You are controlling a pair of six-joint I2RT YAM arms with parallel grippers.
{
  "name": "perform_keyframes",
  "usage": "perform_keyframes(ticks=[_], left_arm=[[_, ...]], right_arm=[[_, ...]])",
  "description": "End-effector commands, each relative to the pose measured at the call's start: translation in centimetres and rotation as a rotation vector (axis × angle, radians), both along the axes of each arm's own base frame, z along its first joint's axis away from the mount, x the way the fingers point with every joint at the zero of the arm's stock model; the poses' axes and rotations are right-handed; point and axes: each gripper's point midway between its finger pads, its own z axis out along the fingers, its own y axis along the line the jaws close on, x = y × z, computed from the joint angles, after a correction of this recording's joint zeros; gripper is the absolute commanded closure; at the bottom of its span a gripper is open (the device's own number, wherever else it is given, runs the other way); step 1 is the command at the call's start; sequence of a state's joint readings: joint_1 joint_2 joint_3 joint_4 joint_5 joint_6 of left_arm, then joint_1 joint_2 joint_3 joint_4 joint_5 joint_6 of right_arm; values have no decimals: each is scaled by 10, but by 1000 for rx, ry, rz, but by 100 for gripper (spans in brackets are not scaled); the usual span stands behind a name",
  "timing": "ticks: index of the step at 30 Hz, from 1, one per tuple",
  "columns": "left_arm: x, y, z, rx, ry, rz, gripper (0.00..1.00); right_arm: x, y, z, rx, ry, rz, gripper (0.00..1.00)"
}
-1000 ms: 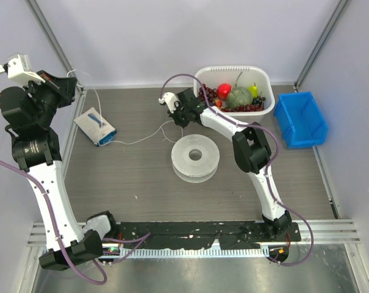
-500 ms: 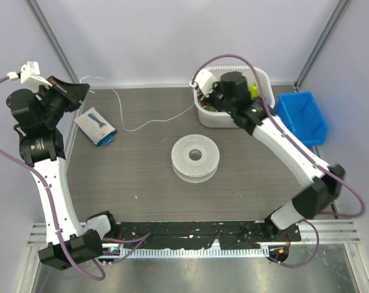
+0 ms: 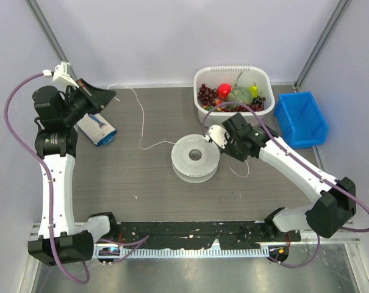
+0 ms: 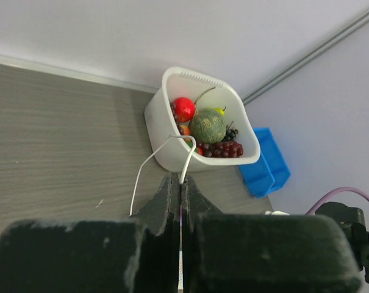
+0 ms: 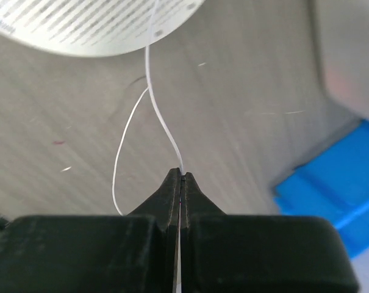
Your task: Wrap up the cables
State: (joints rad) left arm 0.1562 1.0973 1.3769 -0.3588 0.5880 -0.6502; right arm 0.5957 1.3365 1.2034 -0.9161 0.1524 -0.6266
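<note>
Jaws of left gripper [image 4: 181,182] pressed together, thin white cable [image 3: 141,125] pinched between tips. Gripper raised at far left, near blue-and-white packet [image 3: 96,127]. Right gripper [image 5: 180,176] likewise closed tight on same cable, low over table [image 3: 123,177], just right of translucent spool [image 3: 196,156]. Cable drops from left gripper to table, bends right, meets spool's left edge. Short loop lies on table near right gripper. White tub [image 3: 233,68] of fruit at back, right of centre, blue bin [image 3: 300,119] just beside it.
</note>
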Motion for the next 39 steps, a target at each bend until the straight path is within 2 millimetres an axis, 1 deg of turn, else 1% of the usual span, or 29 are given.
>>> perform_keyframes(ticks=[1,3,6,8,9,10,11,12,13,14,15,16,17,18,19,22,24,25,26,27,28,30,32,33,34,35,36,37,39], left_arm=[[5,-3,-13,18,25,-1,100],[5,-3,-17,18,37,3,100],[9,-2,-24,16,60,12,100],[10,-3,-26,10,70,11,100],[11,-3,-28,7,76,11,100],[12,-4,-29,4,81,10,100],[12,-3,-29,4,82,12,100],[12,-4,-30,2,86,9,100],[13,-4,-31,5,86,11,100],[14,-4,-32,6,87,11,100],[14,-4,-32,6,87,11,100],[14,-4,-32,8,86,13,100],[14,-4,-32,8,86,14,100],[14,-4,-33,8,88,13,100],[14,-4,-34,7,93,14,100],[14,-4,-36,7,96,13,100],[14,-4,-37,5,99,13,100],[14,-3,-37,9,97,14,100],[14,-4,-37,8,96,12,100],[14,-4,-36,9,95,12,100],[14,-3,-36,9,93,14,100],[13,-4,-35,9,90,14,100],[13,-3,-35,14,89,16,100],[13,-4,-36,15,91,15,100],[12,-4,-36,16,89,15,100],[12,-3,-36,15,91,16,100],[12,-3,-36,16,89,15,100],[13,-4,-36,14,89,10,100],[14,-5,-38,9,94,5,100]], right_arm=[[-35,9,-22,73,162,-18,99],[-36,12,-29,81,179,-16,95],[-29,15,-37,82,178,-32,89],[-18,10,-42,65,156,-64,86],[-13,2,-45,63,160,-88,83],[-9,0,-46,74,161,-98,80],[0,-10,-47,83,170,-137,70],[4,-18,-48,115,194,-174,68],[10,-20,-46,128,205,-189,64],[13,-29,-45,153,230,-222,60],[16,-25,-39,190,239,-224,57],[16,-33,-37,212,260,-251,55],[18,-29,-29,251,255,-242,52],[17,-32,-25,264,257,-252,52],[14,-30,-19,293,245,-242,52],[6,-28,-15,337,234,-234,50],[9,-26,-6,406,218,-273,50],[15,-31,-4,434,206,-310,50],[19,-29,-2,485,213,-370,51],[27,-35,0,523,199,-420,51],[27,-31,-1,581,229,-467,51],[31,-28,-1,660,226,-503,51],[24,-17,-4,714,242,-442,51],[19,-16,-10,716,253,-426,51],[20,-13,-8,733,226,-378,51],[16,-13,-12,722,217,-344,51],[18,-11,-11,728,198,-305,52],[17,-11,-15,714,189,-259,52],[13,-2,-16,727,194,-138,52]])
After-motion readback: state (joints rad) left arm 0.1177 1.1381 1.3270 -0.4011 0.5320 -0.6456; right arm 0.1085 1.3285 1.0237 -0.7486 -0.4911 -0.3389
